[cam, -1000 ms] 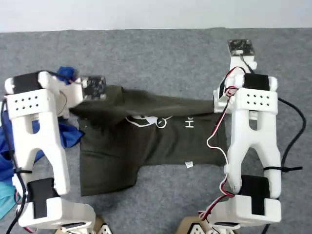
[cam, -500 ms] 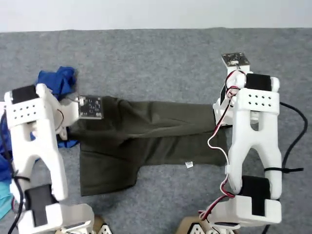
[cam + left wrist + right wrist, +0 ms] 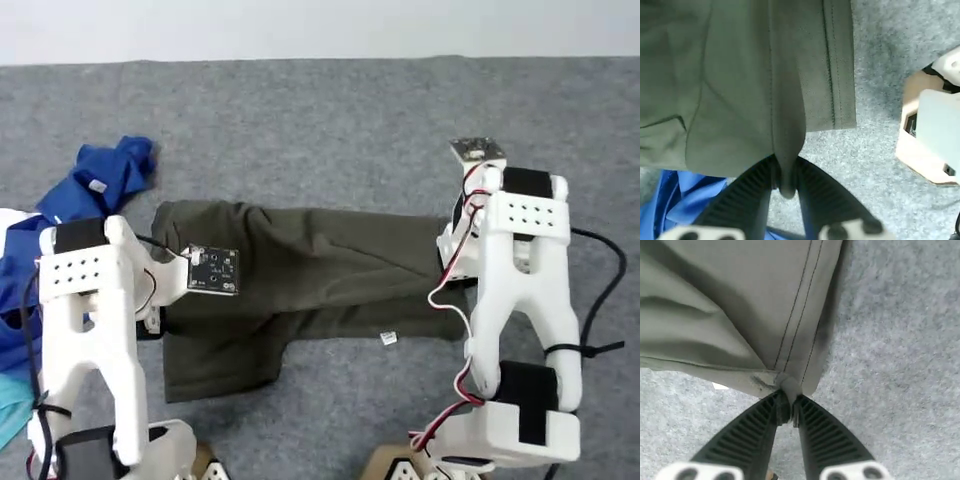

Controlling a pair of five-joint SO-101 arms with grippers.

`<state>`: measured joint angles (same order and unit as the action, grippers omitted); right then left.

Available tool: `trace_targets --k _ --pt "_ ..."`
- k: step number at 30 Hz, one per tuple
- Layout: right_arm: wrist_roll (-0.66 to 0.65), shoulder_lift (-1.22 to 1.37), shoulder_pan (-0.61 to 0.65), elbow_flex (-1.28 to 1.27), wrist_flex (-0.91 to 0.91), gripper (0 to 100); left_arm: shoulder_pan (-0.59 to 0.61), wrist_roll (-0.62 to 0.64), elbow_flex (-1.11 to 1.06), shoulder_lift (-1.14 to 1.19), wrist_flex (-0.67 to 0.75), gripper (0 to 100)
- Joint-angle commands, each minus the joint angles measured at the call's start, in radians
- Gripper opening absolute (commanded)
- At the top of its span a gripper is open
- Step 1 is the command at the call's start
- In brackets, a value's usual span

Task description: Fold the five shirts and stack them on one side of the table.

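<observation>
A dark olive shirt (image 3: 300, 270) lies folded lengthwise across the middle of the grey table. My left gripper (image 3: 785, 182) is shut on a pinched fold of the olive shirt (image 3: 740, 85) at its left end, near a sleeve. My right gripper (image 3: 786, 409) is shut on the hem corner of the olive shirt (image 3: 740, 305) at its right end. In the high view the left arm (image 3: 95, 330) stands over the shirt's left edge and the right arm (image 3: 515, 270) over its right edge. Blue shirts (image 3: 95, 185) lie heaped at the far left.
The grey carpeted table (image 3: 330, 130) stretches bare beyond the shirt. A teal cloth (image 3: 8, 405) pokes in at the lower left edge. The left arm's base (image 3: 932, 130) appears beside the shirt in the left wrist view.
Both grippers have pulled the shirt's far edge toward the near side, folding it over and hiding the white print. The left arm moved most, uncovering the blue shirts.
</observation>
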<state>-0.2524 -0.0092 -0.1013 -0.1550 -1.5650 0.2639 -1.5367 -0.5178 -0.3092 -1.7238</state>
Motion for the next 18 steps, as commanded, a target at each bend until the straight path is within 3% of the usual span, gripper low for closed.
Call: trace_targets --k 1,11,18 --pt "-0.011 -0.070 -0.031 0.034 0.002 0.8 0.000 0.005 0.005 -0.044 -0.031 0" --pt "-0.089 -0.061 -0.027 0.035 0.001 0.8 -0.008 0.012 -0.010 -0.121 -0.034 0" --pt "-0.114 -0.061 -0.016 -0.034 0.008 0.8 -0.009 0.012 -0.160 -0.178 -0.032 0"
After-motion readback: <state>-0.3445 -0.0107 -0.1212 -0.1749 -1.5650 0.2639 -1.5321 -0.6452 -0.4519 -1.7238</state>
